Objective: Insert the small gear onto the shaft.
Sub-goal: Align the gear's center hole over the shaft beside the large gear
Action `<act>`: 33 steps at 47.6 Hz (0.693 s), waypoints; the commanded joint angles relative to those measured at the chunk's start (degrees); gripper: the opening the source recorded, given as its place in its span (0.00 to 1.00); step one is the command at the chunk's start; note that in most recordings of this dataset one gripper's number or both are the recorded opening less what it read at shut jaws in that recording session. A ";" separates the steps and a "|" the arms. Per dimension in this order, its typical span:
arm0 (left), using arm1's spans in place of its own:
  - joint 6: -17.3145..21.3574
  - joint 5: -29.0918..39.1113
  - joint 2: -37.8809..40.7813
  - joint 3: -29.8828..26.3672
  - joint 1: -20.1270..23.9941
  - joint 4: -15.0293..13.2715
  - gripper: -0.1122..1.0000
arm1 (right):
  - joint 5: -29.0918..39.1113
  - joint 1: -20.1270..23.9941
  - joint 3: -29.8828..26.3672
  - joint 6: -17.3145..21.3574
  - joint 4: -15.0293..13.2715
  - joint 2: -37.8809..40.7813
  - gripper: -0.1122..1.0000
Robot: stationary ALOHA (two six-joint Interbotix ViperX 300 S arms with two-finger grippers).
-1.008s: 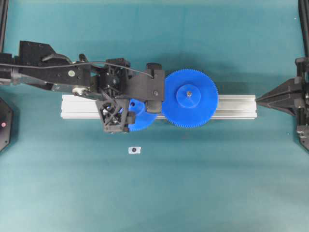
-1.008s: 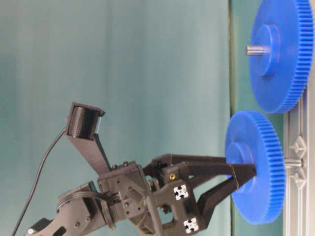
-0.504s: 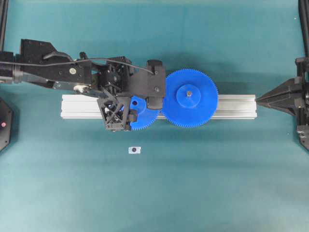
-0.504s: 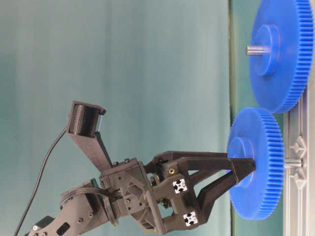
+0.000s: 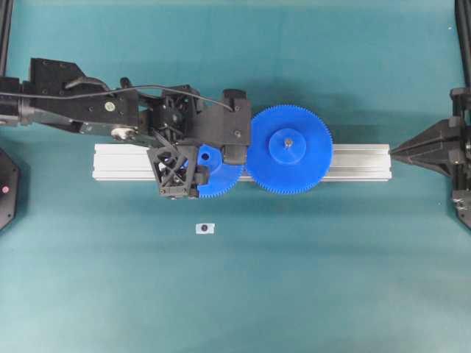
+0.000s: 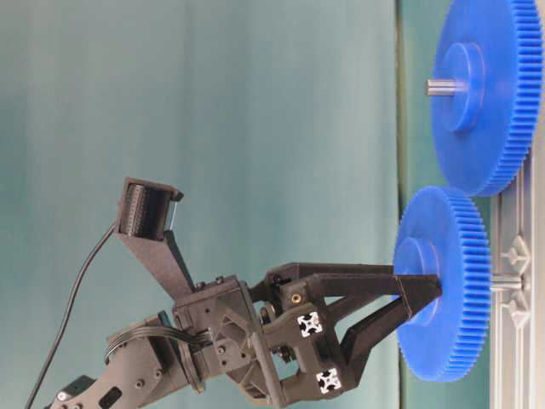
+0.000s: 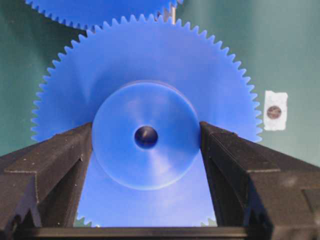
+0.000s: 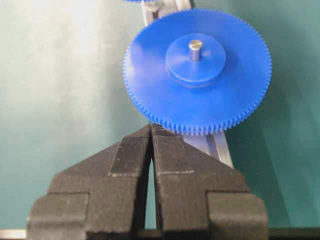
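1. Left gripper point(image 7: 146, 150): black fingers point(image 7: 55, 160) spread wide but clamped on the raised round hub of the small blue plastic toothed gear point(image 7: 146, 135). Gear is held.
2. Gear sits over the silver aluminium rail point(image 5: 353, 163), teeth just beside the larger blue gear point(image 5: 288, 149), which is already on its own pin.
3. Thin grey metal shaft point(image 6: 504, 282) shows between gear and rail in the table-level view; gear looks not fully seated.
4. Step in hand, by my reading: insertion. Next: press straight along the pin, teeth meshing.
5. Right gripper point(image 8: 151, 131): jaws closed, empty, parked well apart.
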 commanded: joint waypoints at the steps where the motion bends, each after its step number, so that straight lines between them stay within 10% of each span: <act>1: -0.53 -0.09 -0.44 -0.26 0.44 0.09 0.75 | -0.26 -0.09 -0.62 0.53 0.00 0.26 0.17; 33: -2.29 -0.62 -0.79 -0.62 0.09 0.09 0.86 | -0.26 -0.09 -0.62 0.62 0.09 0.26 0.17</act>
